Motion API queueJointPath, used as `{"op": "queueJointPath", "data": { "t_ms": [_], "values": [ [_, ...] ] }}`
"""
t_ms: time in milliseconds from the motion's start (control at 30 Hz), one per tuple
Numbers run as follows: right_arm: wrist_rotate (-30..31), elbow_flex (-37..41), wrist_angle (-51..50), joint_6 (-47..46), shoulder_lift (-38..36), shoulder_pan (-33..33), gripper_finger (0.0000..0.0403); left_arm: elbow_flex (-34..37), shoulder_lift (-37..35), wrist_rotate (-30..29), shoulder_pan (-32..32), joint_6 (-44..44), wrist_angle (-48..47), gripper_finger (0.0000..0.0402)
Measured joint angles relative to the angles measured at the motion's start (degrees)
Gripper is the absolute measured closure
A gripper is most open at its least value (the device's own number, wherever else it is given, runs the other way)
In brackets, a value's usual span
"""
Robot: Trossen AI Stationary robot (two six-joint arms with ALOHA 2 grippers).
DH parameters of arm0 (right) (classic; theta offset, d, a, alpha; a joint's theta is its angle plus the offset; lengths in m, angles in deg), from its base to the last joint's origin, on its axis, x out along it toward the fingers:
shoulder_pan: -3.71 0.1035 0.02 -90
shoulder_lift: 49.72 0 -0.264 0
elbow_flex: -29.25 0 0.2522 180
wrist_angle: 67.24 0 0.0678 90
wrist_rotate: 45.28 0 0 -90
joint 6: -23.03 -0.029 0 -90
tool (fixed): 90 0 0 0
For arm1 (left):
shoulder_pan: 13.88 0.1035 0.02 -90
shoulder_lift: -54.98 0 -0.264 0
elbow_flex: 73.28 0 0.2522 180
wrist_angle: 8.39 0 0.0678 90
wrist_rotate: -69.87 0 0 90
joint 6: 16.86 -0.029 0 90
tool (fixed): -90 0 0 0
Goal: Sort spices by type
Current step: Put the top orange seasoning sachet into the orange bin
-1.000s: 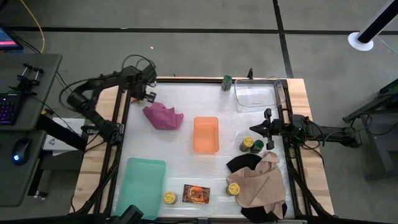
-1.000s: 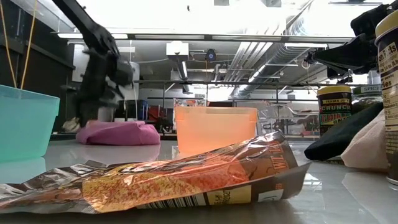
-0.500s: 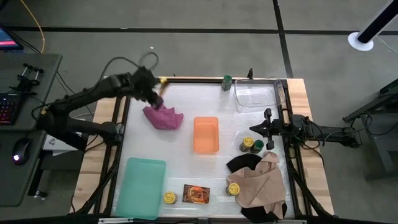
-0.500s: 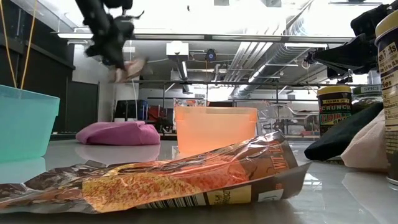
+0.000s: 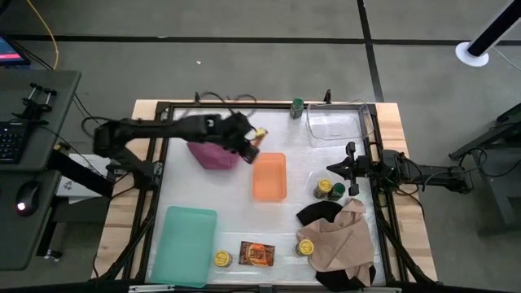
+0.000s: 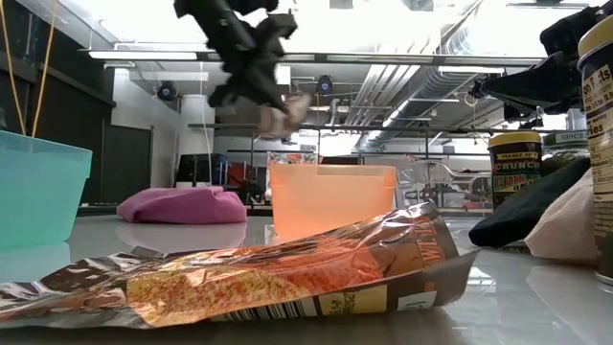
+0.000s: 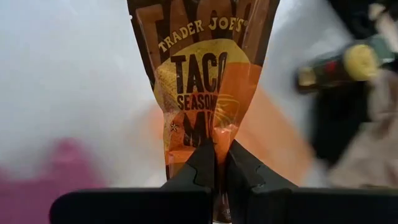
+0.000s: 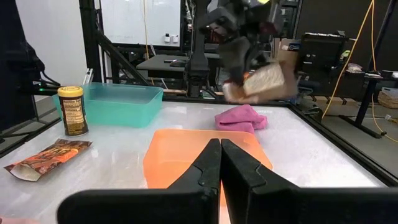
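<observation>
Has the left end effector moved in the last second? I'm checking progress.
Yes. In the high view the left end effector, shut on a packet, has swung from the table's left edge across the magenta cloth toward the orange bin.

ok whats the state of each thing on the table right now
left gripper: shut on taco seasoning packet, held in the air by the orange bin's edge
right gripper: shut, empty, at the table's right edge
orange bin: empty
teal bin: empty
clear bin: empty
second packet: lying flat
magenta cloth: crumpled
</observation>
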Motion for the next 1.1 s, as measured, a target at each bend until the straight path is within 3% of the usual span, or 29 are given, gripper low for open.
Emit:
{"op": "queueJointPath", "data": {
  "t_ms": [167, 533, 1100],
  "values": [
    [0.00, 0.02, 0.00, 0.01, 0.01, -0.02, 0.0402, -0.45, 6.13, 2.33, -3.71, 10.18, 8.40, 0.0401],
    [0.00, 0.00, 0.00, 0.00, 0.00, -0.02, 0.0402, -0.43, 11.79, 2.43, -6.30, 22.06, 8.28, 0.0397],
    [0.00, 0.02, 0.00, 0.02, 0.00, -0.02, 0.0402, -0.43, 12.04, -0.57, -6.35, 24.81, 10.01, 0.0291]
  ]
}}
